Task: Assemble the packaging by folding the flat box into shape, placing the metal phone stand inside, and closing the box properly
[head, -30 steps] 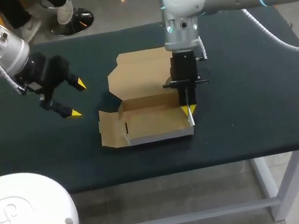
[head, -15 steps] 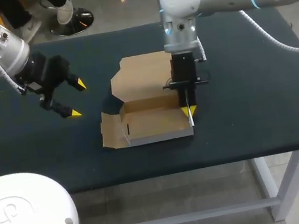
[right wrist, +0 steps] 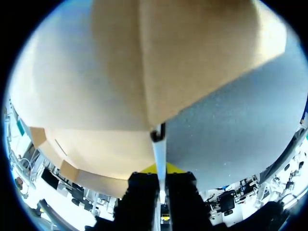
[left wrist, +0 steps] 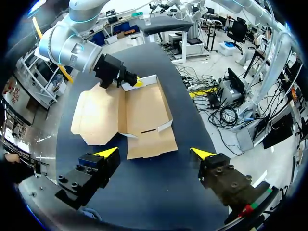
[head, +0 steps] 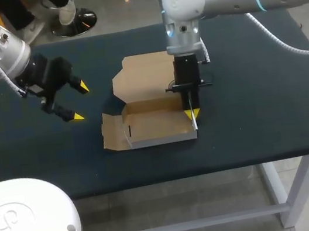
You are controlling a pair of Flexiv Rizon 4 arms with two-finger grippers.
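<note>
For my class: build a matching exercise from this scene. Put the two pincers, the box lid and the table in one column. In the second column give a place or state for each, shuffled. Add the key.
Column one:
1. left pincer
2. right pincer
3. box lid
4. table

Column two:
A. dark surface bearing the box
B. shut on the box's right wall
C. open, above bare table left of the box
D. lying open behind the box's base

Pairs: 1-C, 2-B, 3-D, 4-A.
</note>
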